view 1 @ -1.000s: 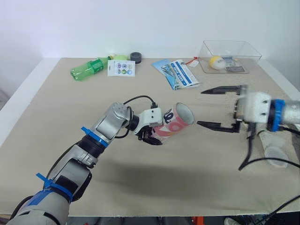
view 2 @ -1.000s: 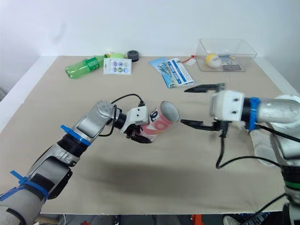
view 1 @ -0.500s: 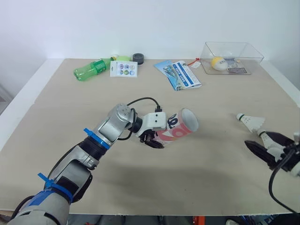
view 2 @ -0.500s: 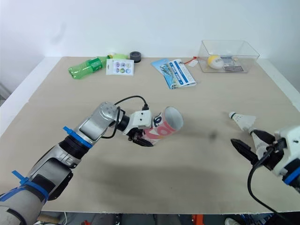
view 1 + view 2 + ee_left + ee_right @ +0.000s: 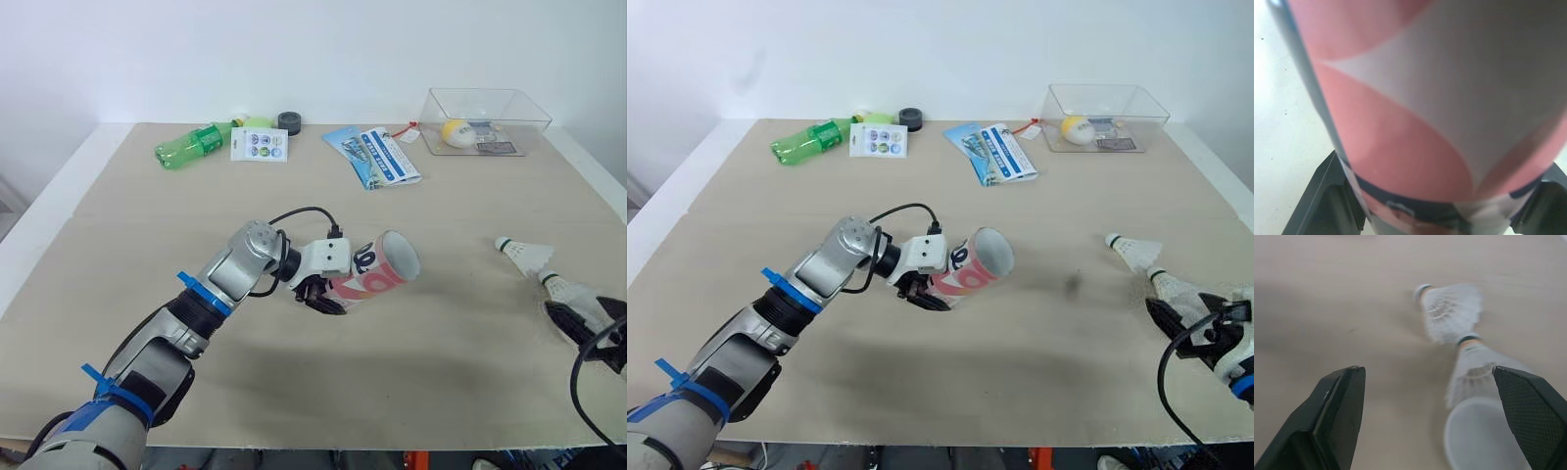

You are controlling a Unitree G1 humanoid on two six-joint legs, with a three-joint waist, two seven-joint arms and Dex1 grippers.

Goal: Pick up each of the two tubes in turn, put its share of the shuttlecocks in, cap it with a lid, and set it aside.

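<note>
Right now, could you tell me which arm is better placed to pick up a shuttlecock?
Right: the right gripper is open close to the shuttlecocks, while the left gripper is shut on the tube.

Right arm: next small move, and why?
Probably ease the right end effector down around the nearer shuttlecock and close. It is open and empty just short of it, and the left end effector already holds the tube, mouth open.

Wide beige table point(image 5: 470, 196) against a plain white wall point(image 5: 196, 59), soft even light.
</note>
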